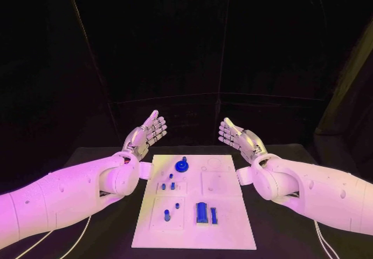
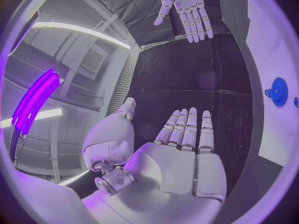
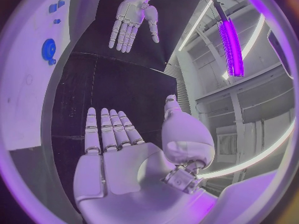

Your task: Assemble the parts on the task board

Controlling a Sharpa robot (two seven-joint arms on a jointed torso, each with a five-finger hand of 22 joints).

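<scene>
The white task board (image 1: pixel 225 226) lies in the middle of the black table. On it sit a round blue gear-like part (image 1: pixel 181 165) near the far edge, small blue pegs (image 1: pixel 171 176) below it, and two upright blue bars (image 1: pixel 201 210) near the front. My left hand (image 1: pixel 146 135) is raised beyond the board's far left corner, fingers stretched and apart, holding nothing. My right hand (image 1: pixel 237 137) mirrors it past the far right corner, also flat and empty. The left wrist view shows my left hand (image 2: pixel 181 154), the right hand (image 2: pixel 185 7) and the blue gear (image 2: pixel 278 91). The right wrist view shows my right hand (image 3: pixel 112 149), the left hand (image 3: pixel 132 17) and the gear (image 3: pixel 49 50).
Black table (image 1: pixel 93 156) surrounds the board on both sides, with dark drapes behind. White cables (image 1: pixel 77 237) trail down at the front left and front right of the table.
</scene>
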